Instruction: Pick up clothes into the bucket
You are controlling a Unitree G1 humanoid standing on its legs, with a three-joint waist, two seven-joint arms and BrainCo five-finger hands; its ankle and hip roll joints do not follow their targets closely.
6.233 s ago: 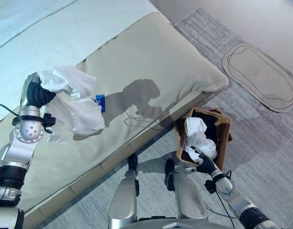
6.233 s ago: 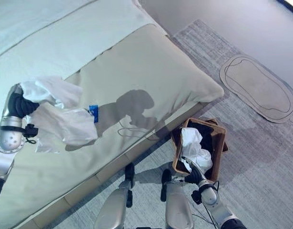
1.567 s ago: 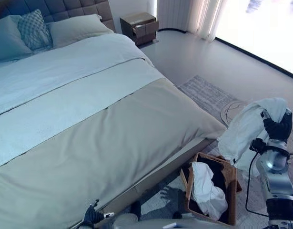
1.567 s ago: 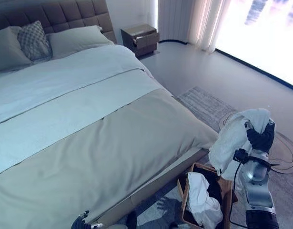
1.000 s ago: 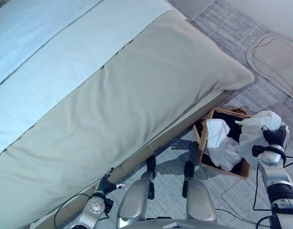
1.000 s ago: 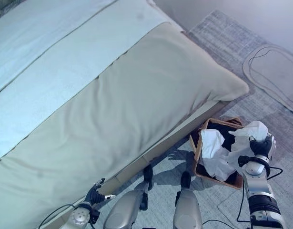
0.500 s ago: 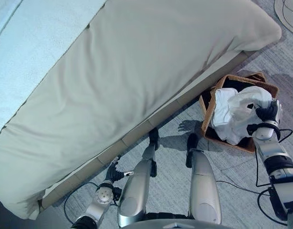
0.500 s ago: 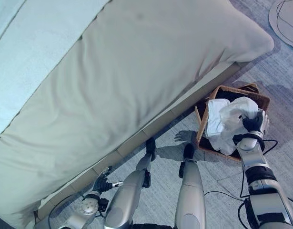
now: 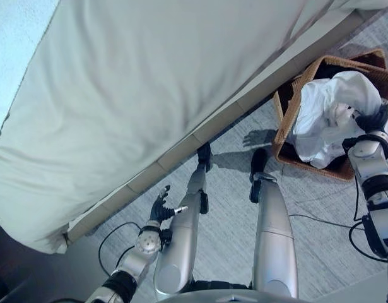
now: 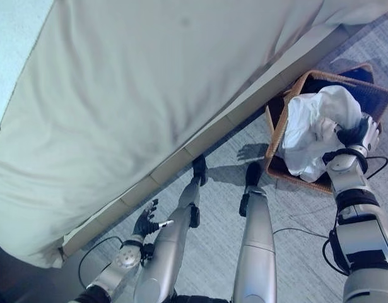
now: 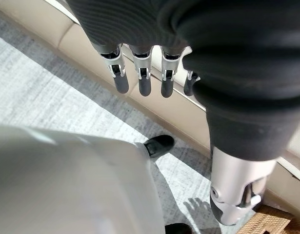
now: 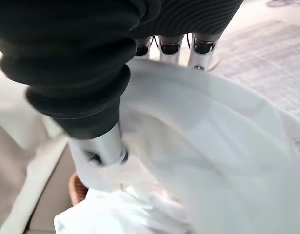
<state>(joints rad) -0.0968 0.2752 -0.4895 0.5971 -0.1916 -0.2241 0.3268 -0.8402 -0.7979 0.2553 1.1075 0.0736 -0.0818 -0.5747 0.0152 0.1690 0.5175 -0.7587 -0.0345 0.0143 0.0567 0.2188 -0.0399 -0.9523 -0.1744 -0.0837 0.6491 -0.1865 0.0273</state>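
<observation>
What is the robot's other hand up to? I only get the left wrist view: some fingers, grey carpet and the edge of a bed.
Observer: The right hand is over a brown wicker basket on the floor beside the bed.
Operator: Is it holding anything?
Observer: Yes. In its own wrist view a white garment runs between its thumb and its fingers.
Operator: Is the basket empty otherwise?
Observer: No, white clothes are heaped inside, with something dark behind them.
</observation>
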